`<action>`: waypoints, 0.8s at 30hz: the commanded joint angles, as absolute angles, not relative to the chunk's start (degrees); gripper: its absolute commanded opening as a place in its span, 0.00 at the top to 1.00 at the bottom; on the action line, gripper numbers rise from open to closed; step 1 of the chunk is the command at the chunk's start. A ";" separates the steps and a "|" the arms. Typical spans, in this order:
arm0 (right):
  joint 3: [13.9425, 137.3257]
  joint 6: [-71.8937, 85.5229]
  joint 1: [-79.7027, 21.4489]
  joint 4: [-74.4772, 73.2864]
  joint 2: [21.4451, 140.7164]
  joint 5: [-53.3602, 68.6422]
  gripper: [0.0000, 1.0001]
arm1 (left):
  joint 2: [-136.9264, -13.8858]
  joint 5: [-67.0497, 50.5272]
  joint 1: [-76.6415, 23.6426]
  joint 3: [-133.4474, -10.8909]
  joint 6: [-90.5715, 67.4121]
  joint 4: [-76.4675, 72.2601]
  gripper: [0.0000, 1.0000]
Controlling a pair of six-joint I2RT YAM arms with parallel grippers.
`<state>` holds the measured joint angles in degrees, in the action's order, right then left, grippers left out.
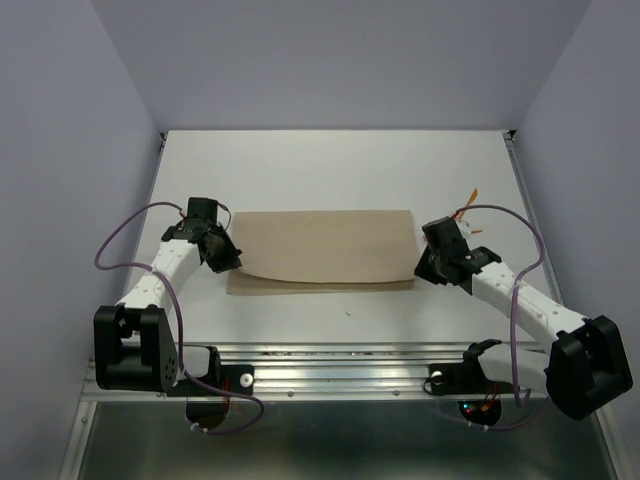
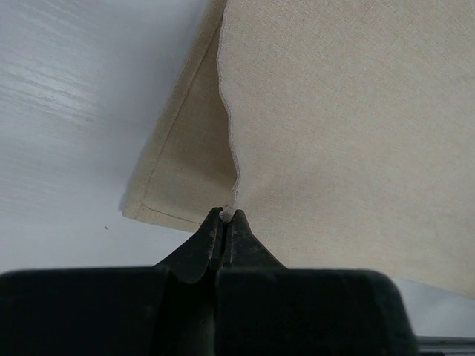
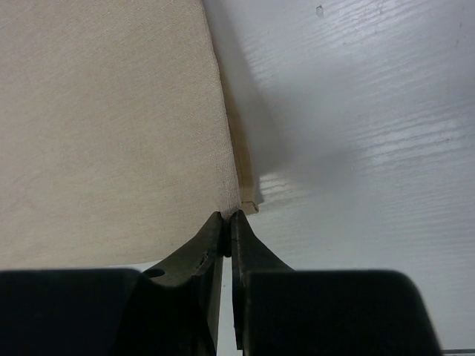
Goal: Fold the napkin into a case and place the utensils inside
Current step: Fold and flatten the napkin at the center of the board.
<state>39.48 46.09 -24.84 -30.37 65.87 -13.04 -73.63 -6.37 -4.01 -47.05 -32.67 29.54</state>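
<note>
From overhead I see the napkin (image 1: 325, 245) lying mid-tabletop (image 1: 330, 160), doubled over, with a lower layer showing along its near edge. My left tool (image 1: 222, 255) sits at its left end and my right tool (image 1: 425, 262) at its right. The utensils (image 1: 472, 195) lie beyond the right arm, apart from it. In the left wrist view, the jaws are pinched on the top layer's corner. The right wrist view shows the same pinch on the right corner. I judge I'm mid-fold. Next, both corners must be released together.
</note>
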 commanded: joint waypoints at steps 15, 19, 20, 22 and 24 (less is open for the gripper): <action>36.56 46.05 -25.14 -28.04 68.73 -10.11 0.99 | -76.02 -5.71 -3.87 -43.07 -33.75 26.72 1.00; 35.95 45.88 -25.14 -27.60 69.52 -10.02 0.99 | -76.73 -5.89 -3.78 -42.80 -33.57 26.46 1.00; 35.95 45.79 -25.14 -27.51 69.52 -9.93 0.99 | -76.90 -5.89 -3.78 -42.72 -33.57 26.46 1.00; 35.86 45.79 -25.14 -27.42 69.61 -9.84 0.99 | -77.69 -5.98 -3.87 -42.98 -33.57 26.63 1.00; 35.77 45.62 -25.14 -27.33 69.78 -9.84 0.99 | -78.31 -5.80 -3.78 -43.42 -33.22 27.16 1.00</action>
